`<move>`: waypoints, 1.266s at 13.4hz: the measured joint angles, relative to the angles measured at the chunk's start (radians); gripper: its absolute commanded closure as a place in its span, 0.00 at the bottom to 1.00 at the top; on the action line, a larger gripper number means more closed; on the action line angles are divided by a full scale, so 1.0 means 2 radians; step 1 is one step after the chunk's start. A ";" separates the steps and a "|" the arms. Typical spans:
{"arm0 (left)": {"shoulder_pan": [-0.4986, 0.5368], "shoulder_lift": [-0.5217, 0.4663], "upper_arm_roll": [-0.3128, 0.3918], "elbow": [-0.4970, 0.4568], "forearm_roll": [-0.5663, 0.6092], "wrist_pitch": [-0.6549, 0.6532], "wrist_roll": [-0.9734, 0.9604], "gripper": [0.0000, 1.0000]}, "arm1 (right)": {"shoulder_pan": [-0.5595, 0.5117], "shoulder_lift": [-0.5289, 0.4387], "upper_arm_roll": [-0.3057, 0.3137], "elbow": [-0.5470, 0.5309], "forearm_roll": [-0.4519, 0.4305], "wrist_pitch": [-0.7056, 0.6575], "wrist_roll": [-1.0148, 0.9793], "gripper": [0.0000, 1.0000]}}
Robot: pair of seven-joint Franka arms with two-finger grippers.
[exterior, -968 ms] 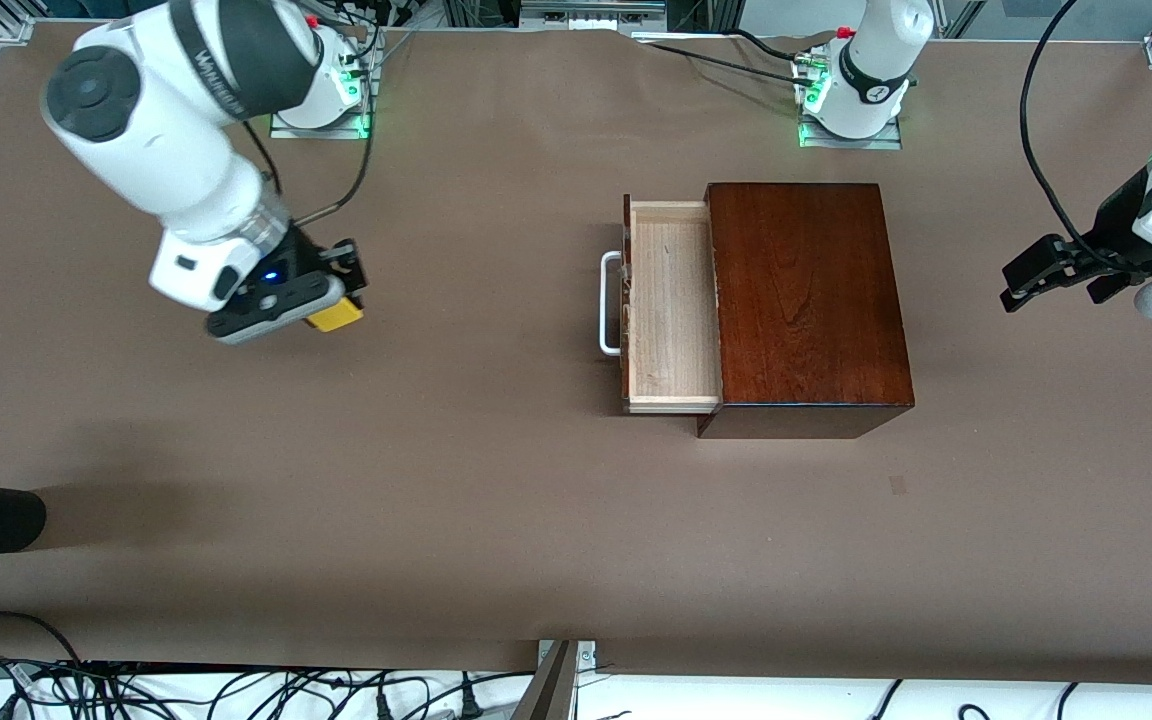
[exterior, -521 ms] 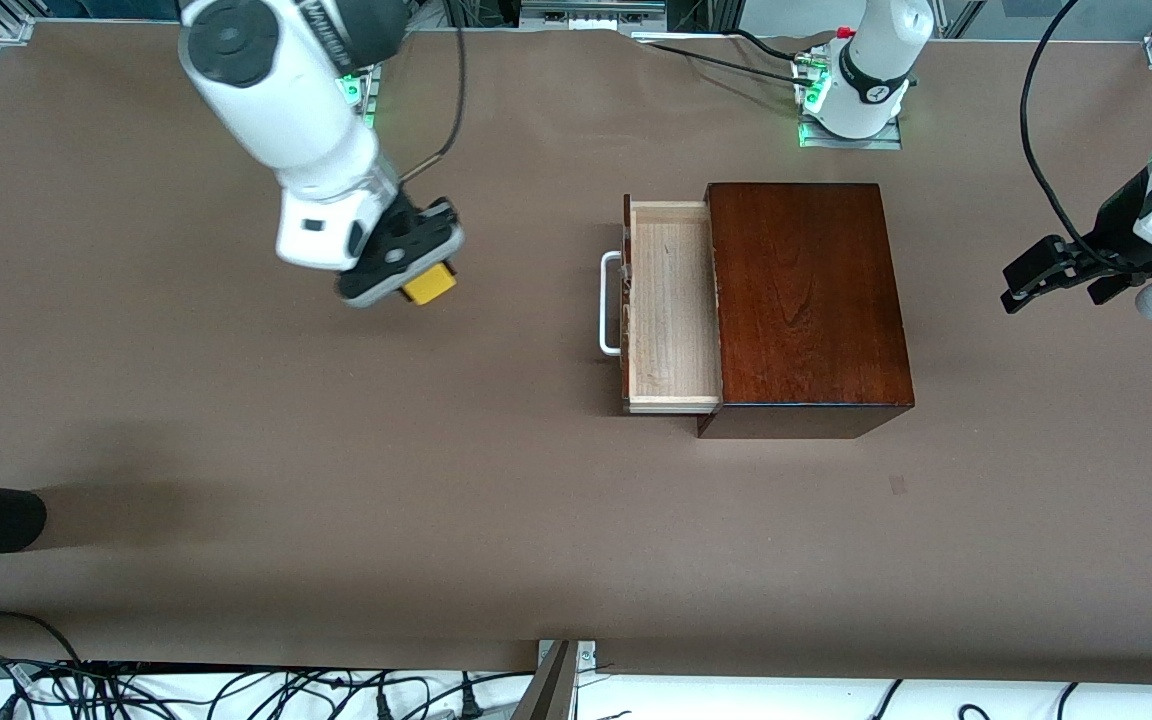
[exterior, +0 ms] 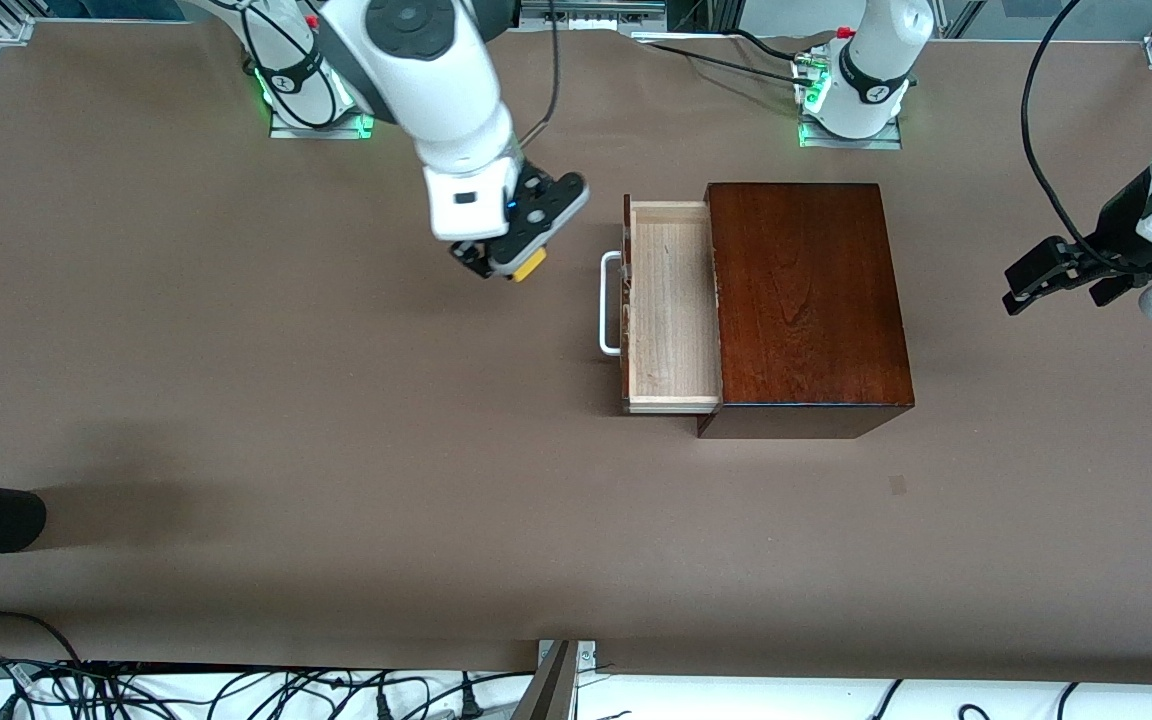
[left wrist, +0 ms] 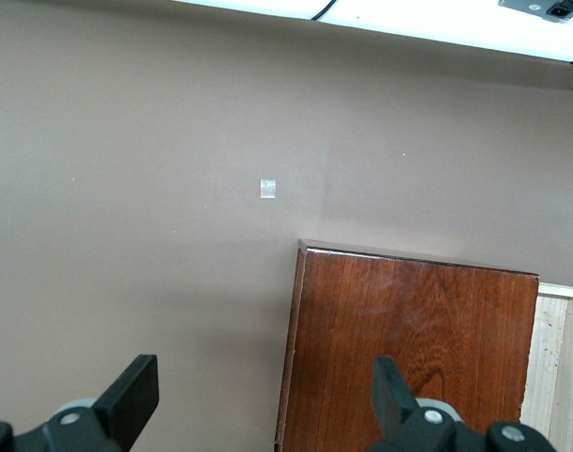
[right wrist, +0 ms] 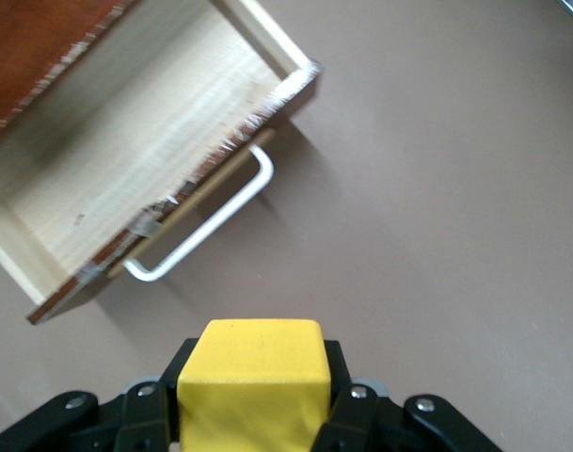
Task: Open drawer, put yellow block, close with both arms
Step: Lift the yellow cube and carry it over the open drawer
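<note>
Gripping the one yellow block [exterior: 530,264], the right gripper [exterior: 502,262] is hanging over the table just beside the one open drawer [exterior: 671,305]; the left gripper [exterior: 1036,278] is waiting, fingers spread apart.

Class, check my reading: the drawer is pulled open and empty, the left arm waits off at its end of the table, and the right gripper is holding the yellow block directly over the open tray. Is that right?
Not quite. The right gripper holds the yellow block over bare table in front of the drawer's white handle, not over the tray; the front view shows this. The rest stands: the drawer is open and empty, and the left gripper waits at its end.
</note>
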 measured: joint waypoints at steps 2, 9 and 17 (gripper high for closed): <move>0.000 0.000 0.000 0.000 0.000 0.000 0.000 0.00 | 0.020 0.019 0.000 0.032 -0.010 -0.020 -0.002 0.90; 0.000 0.000 0.000 0.000 0.000 0.000 0.000 0.00 | 0.077 0.122 -0.001 0.169 -0.056 -0.074 -0.012 0.90; 0.005 0.000 0.000 0.000 0.000 0.001 0.000 0.00 | 0.129 0.211 -0.002 0.243 -0.107 -0.067 -0.054 0.96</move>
